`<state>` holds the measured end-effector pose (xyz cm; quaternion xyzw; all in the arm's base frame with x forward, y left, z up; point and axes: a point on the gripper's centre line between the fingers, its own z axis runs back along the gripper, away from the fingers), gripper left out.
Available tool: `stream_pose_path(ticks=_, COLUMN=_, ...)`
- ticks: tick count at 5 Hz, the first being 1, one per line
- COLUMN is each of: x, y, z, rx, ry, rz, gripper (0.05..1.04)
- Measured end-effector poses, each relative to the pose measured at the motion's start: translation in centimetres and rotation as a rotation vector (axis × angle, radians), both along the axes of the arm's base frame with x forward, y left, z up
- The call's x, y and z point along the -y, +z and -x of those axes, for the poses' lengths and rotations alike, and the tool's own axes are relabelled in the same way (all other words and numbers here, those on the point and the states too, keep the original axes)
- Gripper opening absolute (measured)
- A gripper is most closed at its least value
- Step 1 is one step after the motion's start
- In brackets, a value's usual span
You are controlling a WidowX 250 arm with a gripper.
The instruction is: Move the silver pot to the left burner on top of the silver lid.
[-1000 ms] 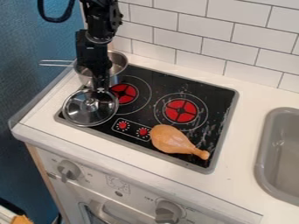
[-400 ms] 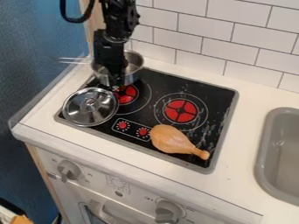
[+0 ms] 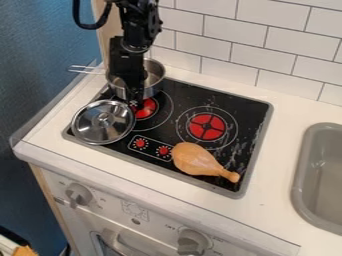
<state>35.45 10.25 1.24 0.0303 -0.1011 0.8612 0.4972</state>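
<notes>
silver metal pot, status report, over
Black tool at near side of silver metal pot. Pot behind red left burner, not on round silver lid. Lid's knob may get in the way.

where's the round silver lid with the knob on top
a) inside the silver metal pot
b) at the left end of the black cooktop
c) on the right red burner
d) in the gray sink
b, since the round silver lid lies at the left end of the black cooktop, to the left of the two small red dials.
</notes>
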Motion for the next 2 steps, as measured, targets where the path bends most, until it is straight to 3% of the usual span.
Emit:
stream_pose_path(ticks=1, x=0.01, y=0.11, z=0.3, rx=-0.019, ry=-0.001, rz=-0.003, gripper=0.282)
stream_pose_path(ticks=2, x=0.23, y=-0.04, z=0.3, rx=-0.023, ry=-0.011, rz=0.008, gripper=0.568)
